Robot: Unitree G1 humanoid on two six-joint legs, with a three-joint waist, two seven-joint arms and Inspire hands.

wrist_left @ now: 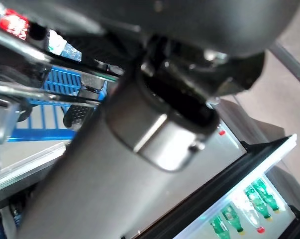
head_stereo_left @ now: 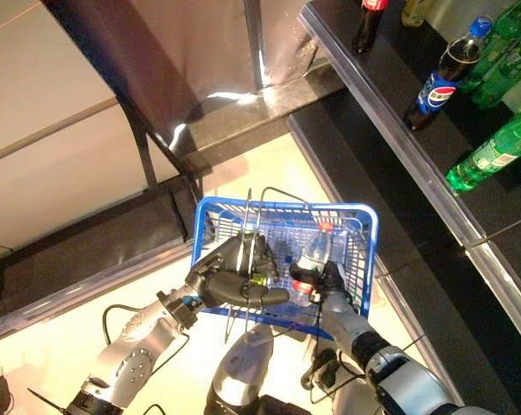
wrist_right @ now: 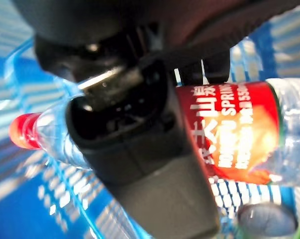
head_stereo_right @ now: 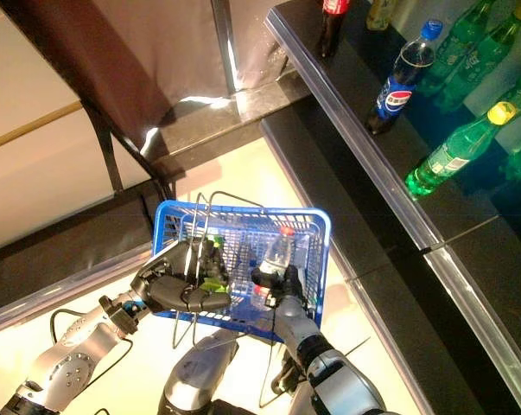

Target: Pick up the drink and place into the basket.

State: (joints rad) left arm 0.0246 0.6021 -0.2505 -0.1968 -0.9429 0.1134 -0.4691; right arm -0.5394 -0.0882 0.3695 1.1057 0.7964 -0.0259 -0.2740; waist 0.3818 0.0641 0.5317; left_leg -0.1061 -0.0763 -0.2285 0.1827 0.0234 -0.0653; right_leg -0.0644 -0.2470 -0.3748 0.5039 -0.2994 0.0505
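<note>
- The drink, a clear water bottle (head_stereo_left: pixel 314 251) with a red cap and red label, sits inside the blue basket (head_stereo_left: pixel 364 226), near its right side, cap pointing away from the robot.
- The right robot hand (head_stereo_left: pixel 329 284) is clamped on the bottle's lower body, its thumb across the label in the right wrist view.
- The left robot hand (head_stereo_left: pixel 230 281) is curled round the basket's wire handles (head_stereo_left: pixel 250 226), carrying the basket above the pale floor (head_stereo_left: pixel 61 346).
- A small green item lies in the basket beside the left robot hand; what it is cannot be told.
- To the right, a dark shelf (head_stereo_left: pixel 390 130) carries a cola bottle (head_stereo_left: pixel 441 76) and green bottles (head_stereo_left: pixel 493 149).
</note>
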